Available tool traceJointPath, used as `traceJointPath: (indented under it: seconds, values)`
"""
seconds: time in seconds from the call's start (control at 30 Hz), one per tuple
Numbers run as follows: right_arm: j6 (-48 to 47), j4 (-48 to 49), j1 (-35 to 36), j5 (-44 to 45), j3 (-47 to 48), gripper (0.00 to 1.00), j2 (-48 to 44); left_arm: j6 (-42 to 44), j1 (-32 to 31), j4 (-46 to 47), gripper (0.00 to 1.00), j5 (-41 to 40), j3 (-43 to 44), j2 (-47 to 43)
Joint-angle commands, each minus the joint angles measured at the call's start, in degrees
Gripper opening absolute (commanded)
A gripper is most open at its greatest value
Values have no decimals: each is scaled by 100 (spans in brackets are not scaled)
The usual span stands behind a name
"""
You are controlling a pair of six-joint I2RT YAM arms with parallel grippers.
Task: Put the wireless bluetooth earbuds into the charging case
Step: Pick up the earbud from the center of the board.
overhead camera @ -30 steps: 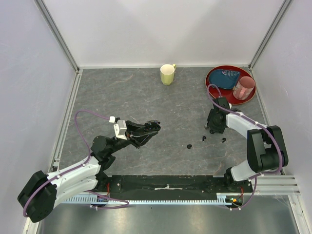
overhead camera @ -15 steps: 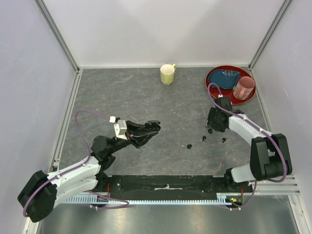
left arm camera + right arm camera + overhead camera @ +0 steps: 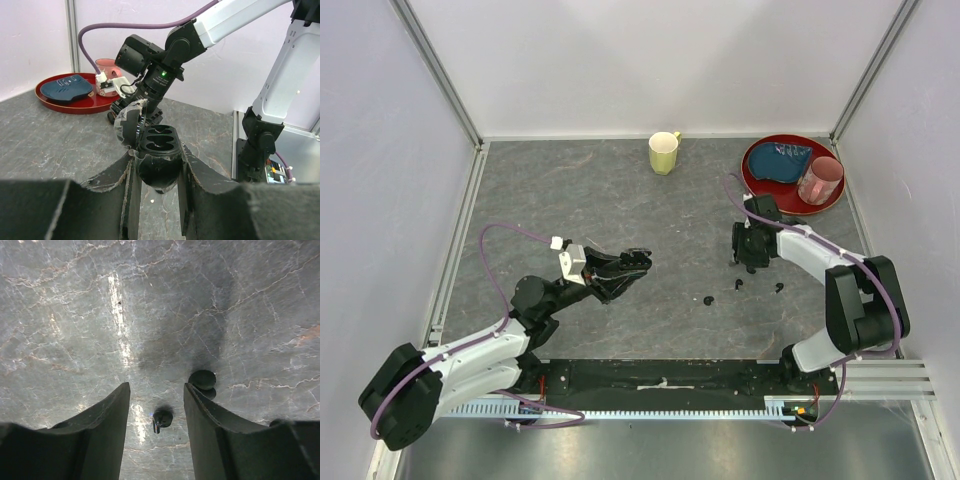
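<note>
My left gripper (image 3: 625,264) is shut on the charging case (image 3: 159,150), a glossy black oval held above the table with its lid (image 3: 127,125) flipped open and two empty sockets showing. One earbud (image 3: 162,418), tiny, black and stemmed, lies on the table between the open fingers of my right gripper (image 3: 156,386), touching neither. A second small round black piece (image 3: 202,380) lies just beyond the right fingertip. From above, the right gripper (image 3: 744,258) hovers over the black bits (image 3: 738,284) right of centre, well apart from the case.
A yellow mug (image 3: 664,152) stands at the back. A red tray (image 3: 757,180) at the back right holds a blue cloth (image 3: 781,160) and a pink cup (image 3: 821,180). Two more black bits (image 3: 708,299) (image 3: 779,288) lie on the grey table.
The right arm has shifted a little left and toward the table centre, and its jaws have narrowed slightly. The left arm holds the case almost where it was.
</note>
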Motion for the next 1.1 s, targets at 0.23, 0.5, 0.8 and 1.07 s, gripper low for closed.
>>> traceJointPath:
  seconds: [0.23, 0.5, 0.8, 1.07]
  values:
    - [-113, -90, 70, 446, 267, 53, 157, 61, -23, 187, 2, -42, 84, -130]
    - [-113, -204, 96, 684, 284, 51, 192, 69, -15, 187, 2, -60, 75, -138]
    - [-69, -292, 105, 833, 258, 47, 140, 69, -23, 187, 2, -69, 58, -138]
    - [1, -389, 114, 1071, 258, 40, 166, 52, -23, 205, 2, -86, 14, -156]
